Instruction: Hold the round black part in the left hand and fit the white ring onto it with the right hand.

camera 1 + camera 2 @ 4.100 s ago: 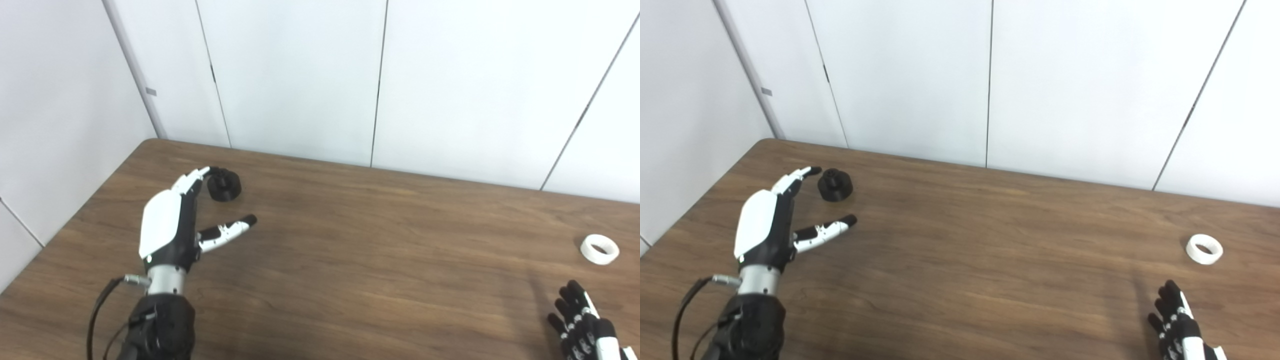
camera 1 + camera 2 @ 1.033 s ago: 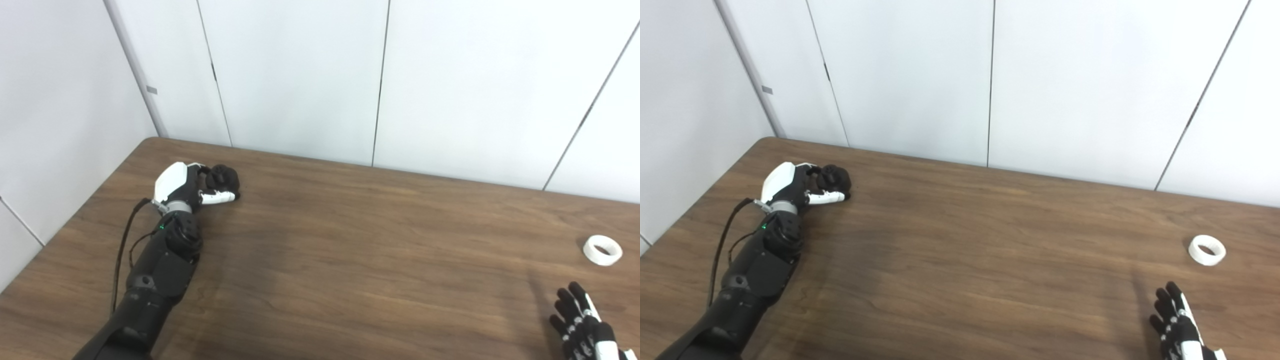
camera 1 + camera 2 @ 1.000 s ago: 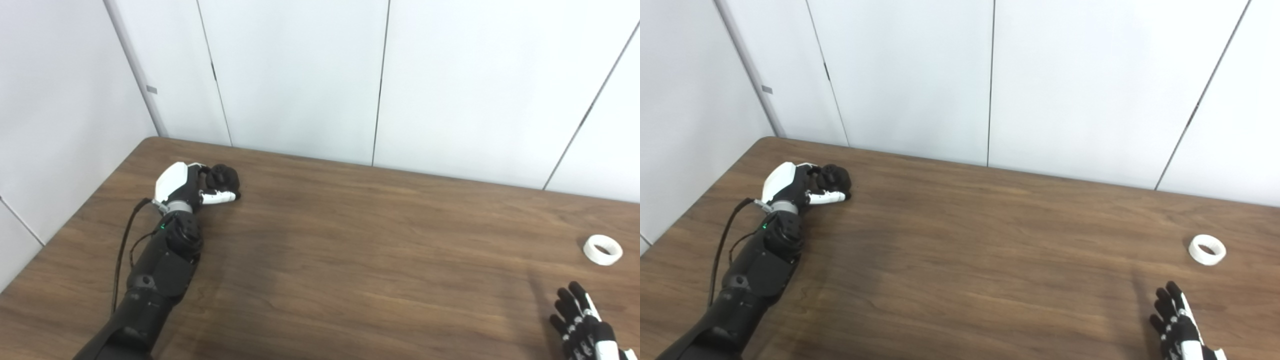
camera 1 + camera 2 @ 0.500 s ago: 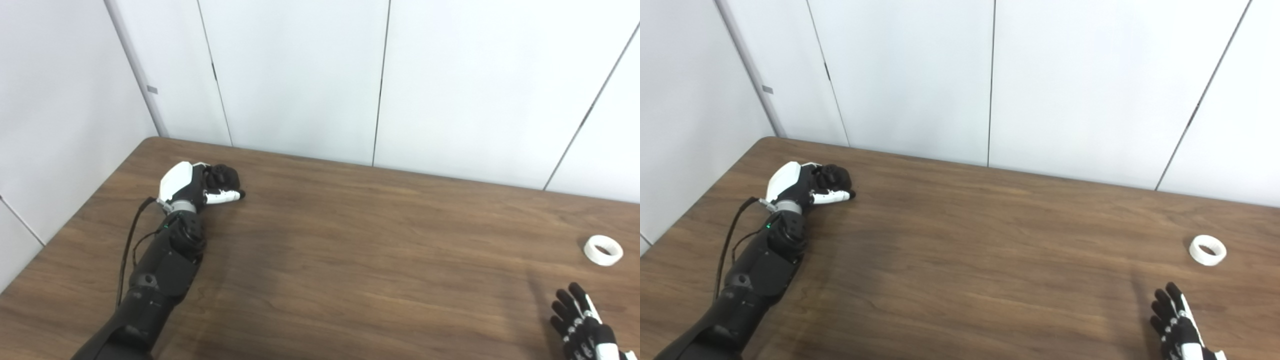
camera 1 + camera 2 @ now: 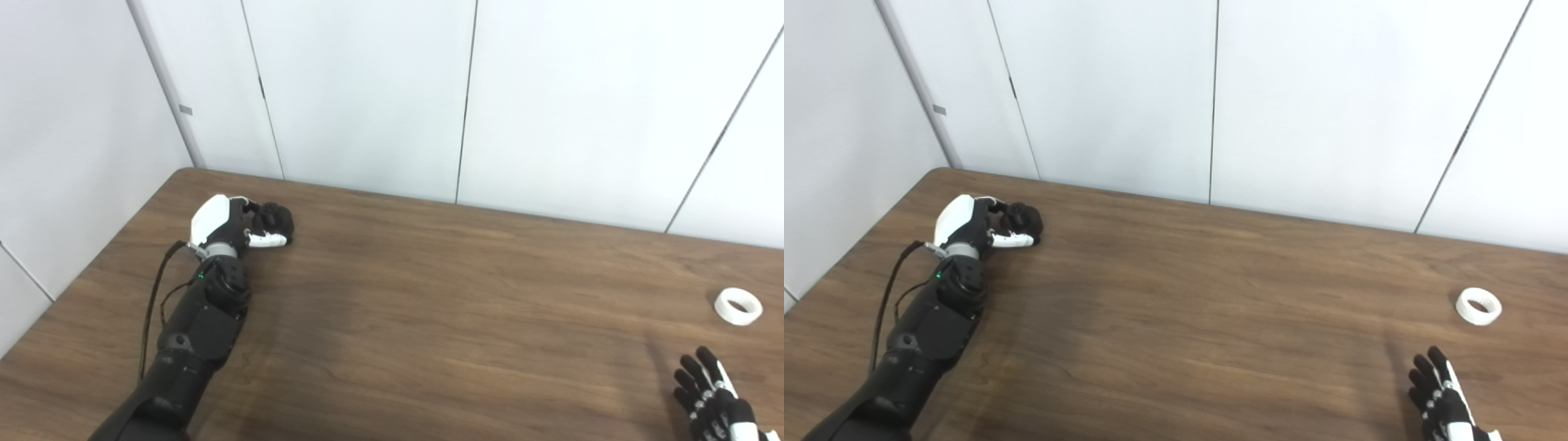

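The round black part sits at the far left of the brown table, near the back corner. My left hand is wrapped around it, fingers curled over the top and thumb across the front, so much of the part is hidden. The white ring lies flat on the table at the far right. My right hand rests low at the bottom right corner, in front of the ring and apart from it, fingers spread and holding nothing.
White wall panels stand right behind the table's back edge and along its left side. A black cable runs beside my left forearm.
Over the last four seconds my left hand reached forward and closed on the black part. In the last half second it shifted slightly left. The ring and right hand stayed put.
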Robot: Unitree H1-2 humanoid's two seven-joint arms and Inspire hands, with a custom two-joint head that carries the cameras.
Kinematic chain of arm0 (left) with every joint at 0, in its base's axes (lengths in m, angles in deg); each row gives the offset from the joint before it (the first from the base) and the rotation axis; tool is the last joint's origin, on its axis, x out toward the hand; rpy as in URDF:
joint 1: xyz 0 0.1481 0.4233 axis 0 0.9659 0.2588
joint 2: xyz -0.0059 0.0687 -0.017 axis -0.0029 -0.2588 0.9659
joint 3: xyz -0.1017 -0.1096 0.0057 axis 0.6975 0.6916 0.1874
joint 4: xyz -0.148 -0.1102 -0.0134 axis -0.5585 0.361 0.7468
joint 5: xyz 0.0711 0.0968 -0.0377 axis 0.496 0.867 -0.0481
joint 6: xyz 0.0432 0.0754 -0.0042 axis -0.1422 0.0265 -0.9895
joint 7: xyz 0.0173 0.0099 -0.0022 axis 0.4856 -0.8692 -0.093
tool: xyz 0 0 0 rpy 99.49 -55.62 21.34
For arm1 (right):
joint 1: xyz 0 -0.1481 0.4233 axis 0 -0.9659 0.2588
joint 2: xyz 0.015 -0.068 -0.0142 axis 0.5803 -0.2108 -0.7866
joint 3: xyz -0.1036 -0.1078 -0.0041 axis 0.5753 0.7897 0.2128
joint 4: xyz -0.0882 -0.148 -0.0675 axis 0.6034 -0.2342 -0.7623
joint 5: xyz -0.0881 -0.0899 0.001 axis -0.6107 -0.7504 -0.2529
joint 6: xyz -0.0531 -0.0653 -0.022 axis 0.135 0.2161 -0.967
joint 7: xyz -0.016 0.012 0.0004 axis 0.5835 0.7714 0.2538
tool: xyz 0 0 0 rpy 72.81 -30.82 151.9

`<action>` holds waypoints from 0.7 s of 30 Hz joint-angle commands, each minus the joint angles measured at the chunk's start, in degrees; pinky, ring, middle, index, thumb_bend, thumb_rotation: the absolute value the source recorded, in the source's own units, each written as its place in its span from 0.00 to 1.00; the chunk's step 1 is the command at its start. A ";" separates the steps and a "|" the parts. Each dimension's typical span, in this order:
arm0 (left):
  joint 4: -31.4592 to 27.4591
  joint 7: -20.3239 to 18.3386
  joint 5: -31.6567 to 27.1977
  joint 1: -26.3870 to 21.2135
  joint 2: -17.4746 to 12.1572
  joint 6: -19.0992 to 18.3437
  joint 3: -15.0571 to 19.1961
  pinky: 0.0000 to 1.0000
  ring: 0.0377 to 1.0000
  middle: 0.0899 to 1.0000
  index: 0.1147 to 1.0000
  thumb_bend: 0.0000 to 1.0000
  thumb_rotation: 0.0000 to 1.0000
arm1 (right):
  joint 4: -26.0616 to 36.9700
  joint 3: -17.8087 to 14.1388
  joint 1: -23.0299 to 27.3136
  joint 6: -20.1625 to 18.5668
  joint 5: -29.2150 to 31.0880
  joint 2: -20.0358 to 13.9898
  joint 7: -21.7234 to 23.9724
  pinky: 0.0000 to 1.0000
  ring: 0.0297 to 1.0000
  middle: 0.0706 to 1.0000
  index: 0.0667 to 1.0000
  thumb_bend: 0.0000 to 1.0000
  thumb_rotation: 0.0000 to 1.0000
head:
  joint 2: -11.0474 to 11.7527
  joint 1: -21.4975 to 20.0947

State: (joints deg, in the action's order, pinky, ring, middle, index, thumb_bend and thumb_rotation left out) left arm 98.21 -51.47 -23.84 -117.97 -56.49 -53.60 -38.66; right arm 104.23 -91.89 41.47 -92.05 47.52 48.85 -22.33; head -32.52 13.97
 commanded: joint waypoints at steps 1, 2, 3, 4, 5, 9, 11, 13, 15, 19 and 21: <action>-0.40 0.86 -0.14 -2.18 -0.98 1.32 0.13 0.91 0.84 0.77 0.42 0.53 0.05 | 0.64 -0.57 -0.71 0.02 0.68 -0.35 0.01 0.99 0.97 0.97 0.98 0.62 1.00 | -0.06 0.06; -0.44 0.93 -0.20 -2.14 -0.97 1.36 0.18 0.89 0.83 0.76 0.42 0.52 0.04 | 0.63 -0.60 -0.69 0.06 0.93 -0.34 0.08 0.99 0.97 0.97 0.98 0.61 1.00 | -0.06 0.06; -0.55 1.12 -0.19 -2.08 -0.94 1.37 0.24 0.88 0.83 0.76 0.42 0.52 0.04 | 0.70 -0.56 -0.69 -0.06 0.74 -0.37 0.01 0.99 0.97 0.97 0.98 0.61 1.00 | -0.06 0.06; -0.55 1.25 -0.07 -2.07 -0.98 1.48 0.16 0.87 0.83 0.75 0.42 0.52 0.04 | 0.77 -0.53 -0.64 -0.35 0.60 -0.44 -0.05 0.99 0.97 0.97 0.98 0.62 1.00 | -0.32 0.26; -0.58 1.32 0.19 -2.04 -1.09 1.50 -0.07 0.88 0.83 0.75 0.42 0.52 0.04 | 0.82 -0.52 -0.61 -0.56 0.54 -0.49 -0.08 0.99 0.97 0.97 0.98 0.62 1.00 | -0.32 0.26; -0.98 1.28 0.93 -1.69 -1.58 2.12 -0.95 0.90 0.82 0.73 0.42 0.52 0.04 | 0.83 -0.60 -0.58 -0.54 0.69 -0.56 -0.02 0.98 0.97 0.97 0.98 0.60 1.00 | -0.27 0.42; -1.29 1.25 1.08 -1.45 -1.77 2.41 -1.18 0.88 0.83 0.74 0.42 0.52 0.04 | 0.81 -0.63 -0.54 -0.40 0.85 -0.60 0.08 0.99 0.98 0.97 0.99 0.61 1.00 | -0.27 0.42; -1.37 1.45 1.27 -1.27 -1.96 3.03 -1.40 0.88 0.83 0.74 0.42 0.52 0.04 | 0.63 -0.68 -0.56 -0.18 0.82 -0.59 0.04 0.99 0.98 0.97 0.99 0.61 1.00 | -0.27 0.42; -1.28 1.58 1.58 -1.20 -2.14 3.43 -1.73 0.87 0.83 0.74 0.42 0.52 0.04 | 0.35 -0.62 -0.53 0.03 0.59 -0.59 0.01 0.98 0.97 0.97 0.98 0.62 1.00 | -0.20 0.28; -2.89 1.92 2.25 -0.51 -2.30 4.11 -2.38 0.83 0.82 0.73 0.42 0.52 0.04 | -0.08 -0.45 -0.49 0.52 0.63 -0.47 0.16 0.97 0.97 0.97 0.98 0.62 1.00 | -0.21 -0.06; -4.18 2.21 2.65 0.00 -2.27 4.48 -2.57 0.80 0.82 0.72 0.42 0.52 0.04 | -0.07 -0.33 -0.52 0.41 0.39 -0.33 0.05 0.97 0.96 0.96 0.97 0.62 1.00 | -0.23 -0.36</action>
State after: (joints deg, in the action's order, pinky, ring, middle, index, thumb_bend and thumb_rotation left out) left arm 96.46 -50.81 -22.31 -116.47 -57.00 -51.09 -41.28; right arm 104.12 -91.97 41.46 -91.94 47.89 48.84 -22.28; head -32.70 13.80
